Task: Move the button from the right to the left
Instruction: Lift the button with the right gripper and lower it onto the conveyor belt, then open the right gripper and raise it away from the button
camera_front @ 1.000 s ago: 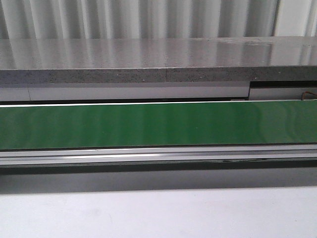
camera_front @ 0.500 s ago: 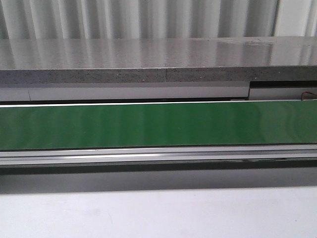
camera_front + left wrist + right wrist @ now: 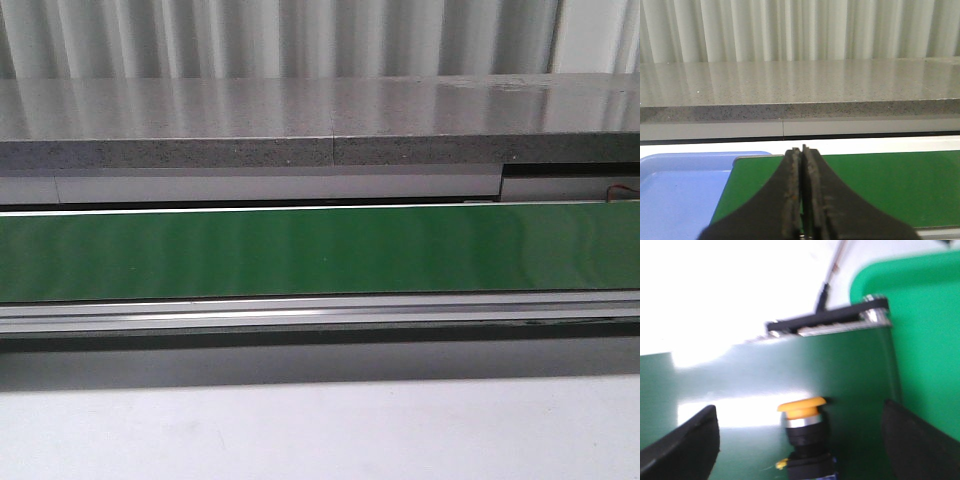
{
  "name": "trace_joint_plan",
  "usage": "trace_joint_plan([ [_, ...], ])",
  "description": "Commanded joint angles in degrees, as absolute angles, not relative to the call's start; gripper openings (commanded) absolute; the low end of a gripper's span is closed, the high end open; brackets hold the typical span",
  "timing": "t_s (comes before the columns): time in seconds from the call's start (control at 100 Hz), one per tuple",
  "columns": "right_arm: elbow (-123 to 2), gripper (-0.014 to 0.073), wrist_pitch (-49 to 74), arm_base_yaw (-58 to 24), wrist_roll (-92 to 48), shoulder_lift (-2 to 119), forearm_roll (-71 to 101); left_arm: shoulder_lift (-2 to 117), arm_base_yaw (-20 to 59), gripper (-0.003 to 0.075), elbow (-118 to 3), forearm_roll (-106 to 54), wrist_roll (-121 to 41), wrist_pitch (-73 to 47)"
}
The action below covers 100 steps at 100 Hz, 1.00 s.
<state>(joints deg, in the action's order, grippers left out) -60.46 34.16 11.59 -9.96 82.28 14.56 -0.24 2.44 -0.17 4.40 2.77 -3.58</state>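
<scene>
The button (image 3: pixel 803 432) lies on the green conveyor belt (image 3: pixel 740 385) in the right wrist view, with an orange-yellow cap, a silver ring, a black collar and a small yellow tab. My right gripper (image 3: pixel 800 412) is open, its dark fingers (image 3: pixel 687 445) wide apart on either side of the button without touching it. In the left wrist view my left gripper (image 3: pixel 802 152) is shut with nothing between its fingers, just above the belt's end. The front view shows neither gripper nor the button.
A blue tray (image 3: pixel 680 190) sits beside the belt's end (image 3: pixel 890 185) near my left gripper. A green tray (image 3: pixel 930 330) borders the belt by the button, past a black bracket (image 3: pixel 827 317). The front view shows the long belt (image 3: pixel 320 250), a grey stone ledge (image 3: pixel 320 120) behind it and white tabletop (image 3: pixel 320 430).
</scene>
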Motion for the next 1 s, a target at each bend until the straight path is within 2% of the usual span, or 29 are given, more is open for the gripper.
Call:
trace_joint_plan([
  [0.0,-61.2,0.0647,30.8,10.4,-11.4,76.8,14.9,-2.3,2.9,-0.0020,1.3,4.1,3.4,1.3],
  [0.36,-48.9,0.0647,22.9,8.9,-11.4,55.1,10.4,-2.3,2.9,-0.0020,1.3,4.1,3.4,1.3],
  [0.62,-40.5,0.0623,27.0,8.7,-11.7,40.6,10.2,-2.3,2.9,-0.0020,1.3,4.1,3.4,1.3],
  [0.69,-38.6,0.0560,28.1,8.7,-11.7,37.6,10.1,-2.3,2.9,-0.0020,1.3,4.1,3.4,1.3],
  [0.76,-37.0,0.0451,28.4,8.7,-11.7,34.9,10.1,-2.3,2.9,-0.0020,1.3,4.1,3.4,1.3],
  [0.88,-35.0,0.0204,28.4,8.7,-11.7,31.4,10.1,-2.3,2.9,-0.0020,1.3,4.1,3.4,1.3],
  [0.99,-34.6,0.0027,28.3,8.7,-11.7,29.6,10.1,-2.3,2.9,-0.0020,1.3,4.1,3.4,1.3],
])
